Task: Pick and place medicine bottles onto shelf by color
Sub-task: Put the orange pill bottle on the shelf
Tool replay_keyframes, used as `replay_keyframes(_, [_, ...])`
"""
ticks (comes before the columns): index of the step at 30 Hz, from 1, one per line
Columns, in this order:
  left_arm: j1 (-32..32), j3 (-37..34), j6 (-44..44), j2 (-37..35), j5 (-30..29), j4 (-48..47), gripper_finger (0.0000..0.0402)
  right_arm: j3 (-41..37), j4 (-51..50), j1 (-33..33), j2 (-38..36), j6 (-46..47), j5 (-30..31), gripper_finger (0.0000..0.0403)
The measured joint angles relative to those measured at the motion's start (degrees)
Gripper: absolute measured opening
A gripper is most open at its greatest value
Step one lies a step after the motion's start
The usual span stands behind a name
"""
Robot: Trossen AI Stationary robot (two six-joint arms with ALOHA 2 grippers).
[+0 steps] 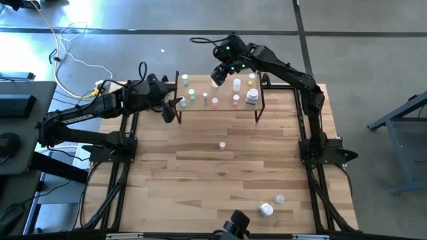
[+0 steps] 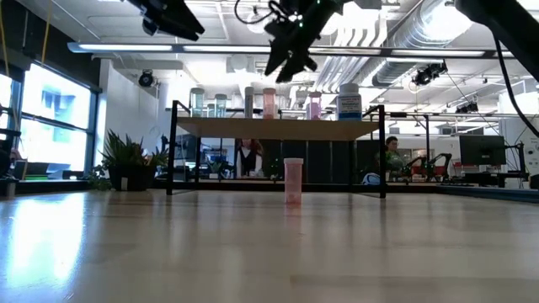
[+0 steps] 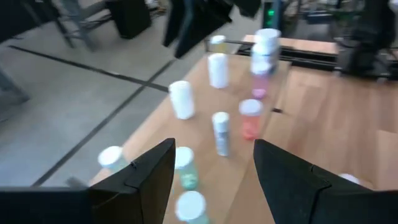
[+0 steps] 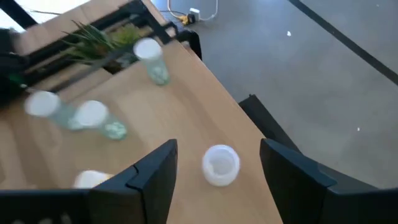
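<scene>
Both end effectors open, empty: left (image 1: 175,107), right (image 1: 219,75) over shelf (image 1: 220,105); bottles blurred.

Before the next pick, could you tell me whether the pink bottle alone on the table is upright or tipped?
Upright: the pink bottle stands on its base with its cap up.

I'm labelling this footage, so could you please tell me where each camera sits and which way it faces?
High: overhead, straight down on the shelf, both arms.
Low: table height, facing the shelf and a pink bottle; arms above.
Left wrist: the open left gripper over shelf bottles.
Right wrist: the open right gripper above a white bottle.
All share the shelf.
</scene>
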Motion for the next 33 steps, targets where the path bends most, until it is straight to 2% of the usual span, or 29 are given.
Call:
replay_keyframes(8, [-0.30, -0.02, 0.01, -0.48, 5.19, -0.36, 0.0209, 6.50, -6.81, 5.44, -0.01, 1.54, 0.73, 0.0220])
replay_keyframes(12, [-1.03, -0.02, -0.10, -1.88, 6.67, -2.17, 0.0209, 6.50, -10.74, 9.72, -0.01, 2.91, 5.72, 0.0220])
replay_keyframes(16, [-1.81, -0.04, -0.09, -2.92, 6.81, -4.01, 0.0209, 6.50, -13.13, 14.55, 0.01, 3.44, 6.71, 0.0220])
replay_keyframes(21, [-2.57, -0.04, -0.01, -3.42, 6.80, -4.96, 0.0209, 6.50, -15.60, 19.79, 0.01, 3.71, 11.10, 0.0220])
replay_keyframes(33, [-2.73, -0.04, 1.93, -3.48, 6.89, -6.21, 0.0209, 6.39, -27.61, 31.06, 0.06, 15.49, 23.56, 0.0220])
